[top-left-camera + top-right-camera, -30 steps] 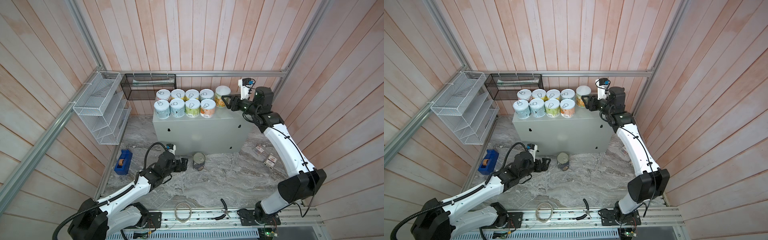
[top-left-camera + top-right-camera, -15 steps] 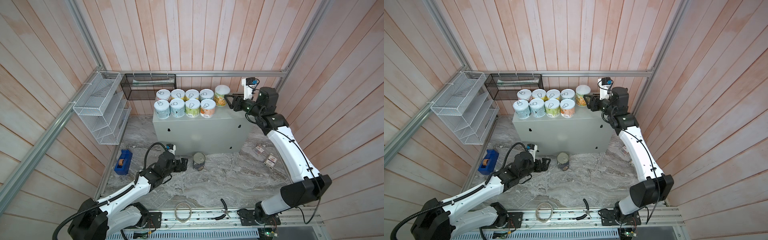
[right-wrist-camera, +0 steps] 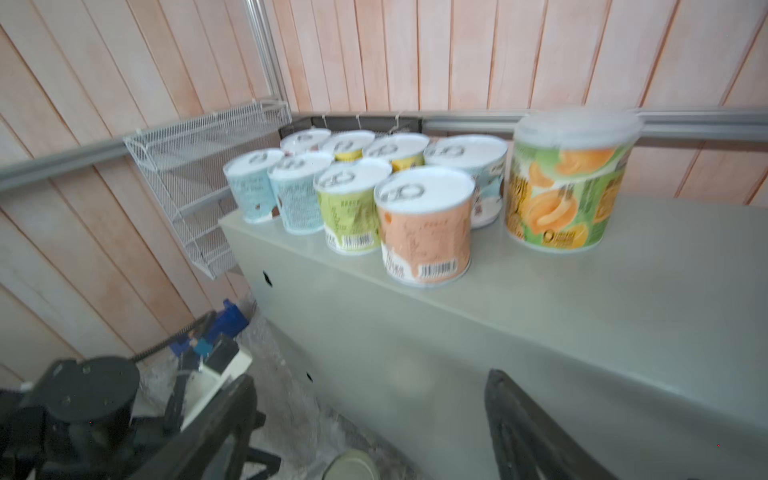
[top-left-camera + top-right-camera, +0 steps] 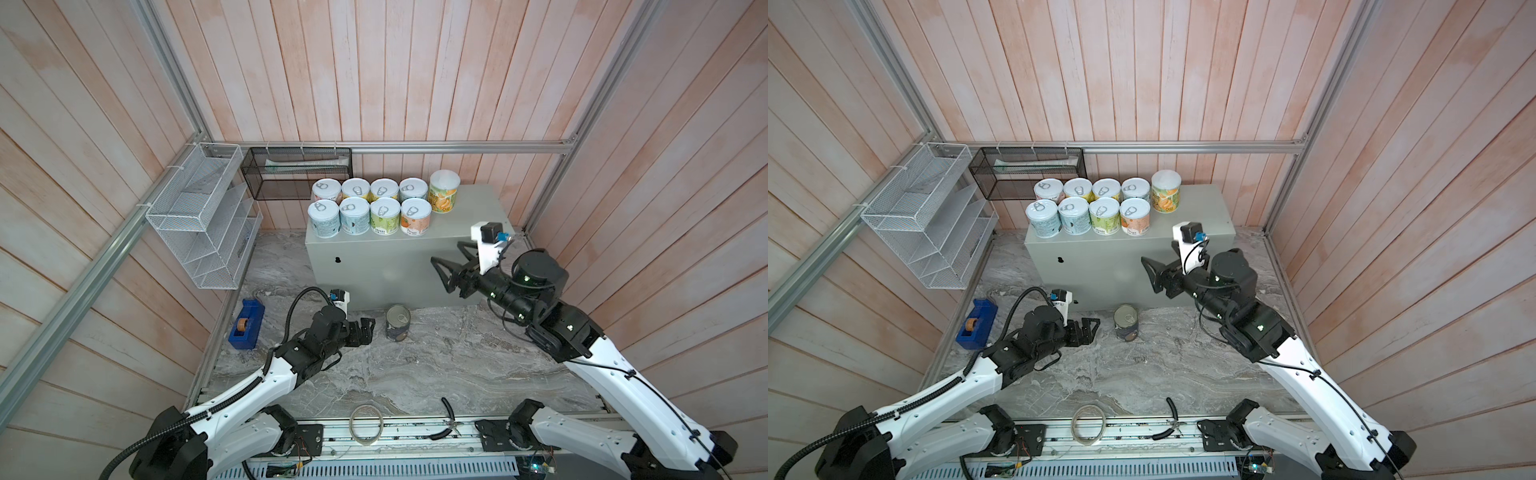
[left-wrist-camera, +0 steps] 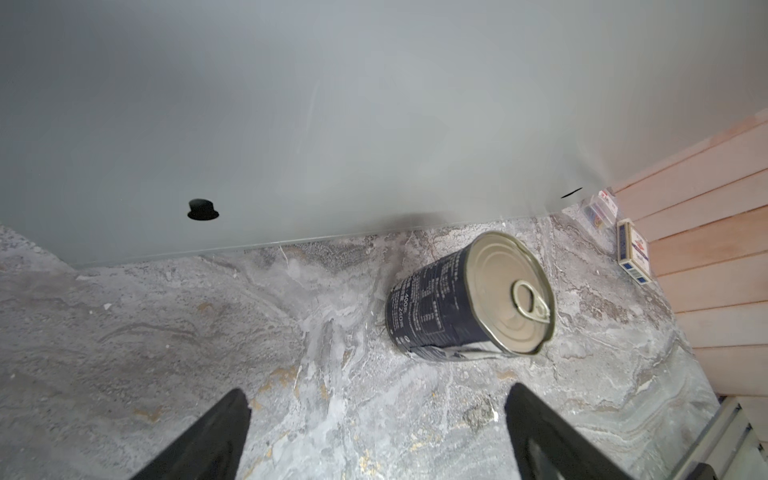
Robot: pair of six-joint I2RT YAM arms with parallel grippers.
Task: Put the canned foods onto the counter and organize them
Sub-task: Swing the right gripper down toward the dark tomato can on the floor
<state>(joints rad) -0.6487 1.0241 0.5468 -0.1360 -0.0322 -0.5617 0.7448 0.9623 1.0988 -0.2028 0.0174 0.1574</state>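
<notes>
At the left fingers (image 5: 208, 440): spread wide, gripping nothing, low over the marble surface (image 5: 187, 332). Just past their tips, clear of both: one navy can (image 5: 432, 307), upright, pull-tab lid up, on the marble and not on the desk (image 4: 473, 216). Behind that can, the desk's front, with two black marks (image 3: 266, 277). Further out, past the desk's end, two small boxes (image 5: 633, 257) by the wall.

At the right fingers (image 3: 519, 428): likewise parted and empty, raised in front of the desk's right end, tips toward the cans. Ahead of them, well apart, nine cans on the desk top: eight short cans (image 4: 385, 215) in two rows of four, packed close, and one tall can (image 4: 444, 199), white-lidded, just beside the back row on the side nearer these fingers. Ten cans counted in all.

Outward again: one white wire rack (image 4: 199, 224) and one black mesh basket (image 4: 297, 174) on the walls, one blue tape dispenser (image 4: 246, 326) back beside the left arm, one tape ring (image 4: 366, 431) and one pair of pliers (image 4: 446, 419) near the arm bases.
</notes>
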